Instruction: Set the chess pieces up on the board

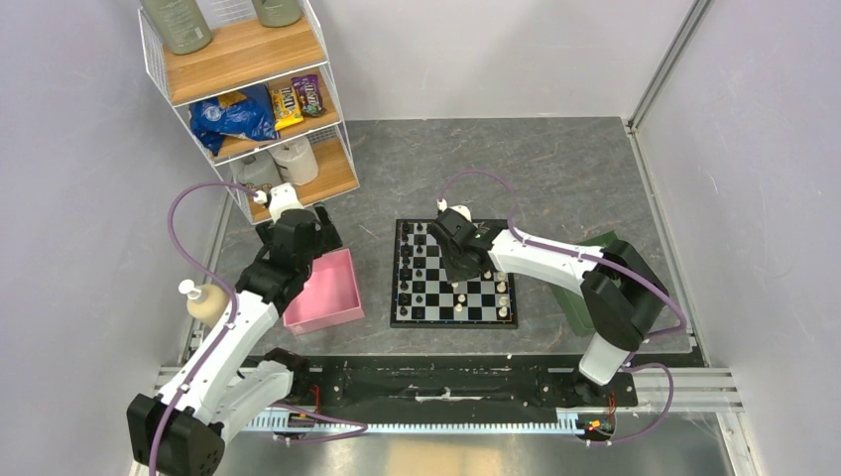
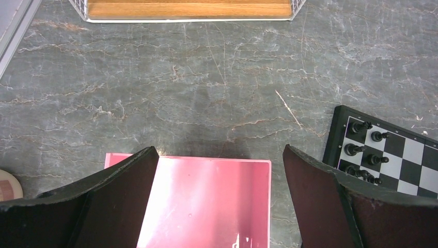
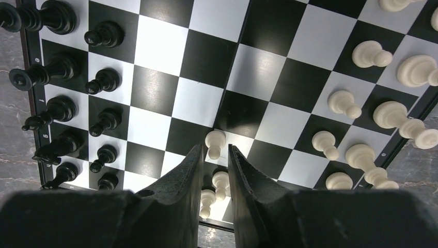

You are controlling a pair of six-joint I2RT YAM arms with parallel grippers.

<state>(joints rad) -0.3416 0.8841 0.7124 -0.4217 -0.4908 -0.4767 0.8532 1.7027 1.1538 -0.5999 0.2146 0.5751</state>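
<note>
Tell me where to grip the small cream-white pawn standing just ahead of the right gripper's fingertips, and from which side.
Pinch the cream-white pawn at the slim stem under its round head, coming straight down from above. It stands upright with a wider base, and a neighbouring white pawn sits close by, so a sideways approach would likely knock it.

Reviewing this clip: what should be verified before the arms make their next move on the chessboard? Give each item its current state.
1. Is the left gripper open and empty above the pink tray? Ok.
2. Does the right gripper really hold a white pawn? Cannot tell: one shows in the narrow gap between the jaws.
3. Are the black pieces in two rows along their edge of the board? Ok.
4. Are all the white pawns in their row? Not ok: three stand mid-board by the right gripper.
5. Is the pink tray emptied? Ok.
</note>
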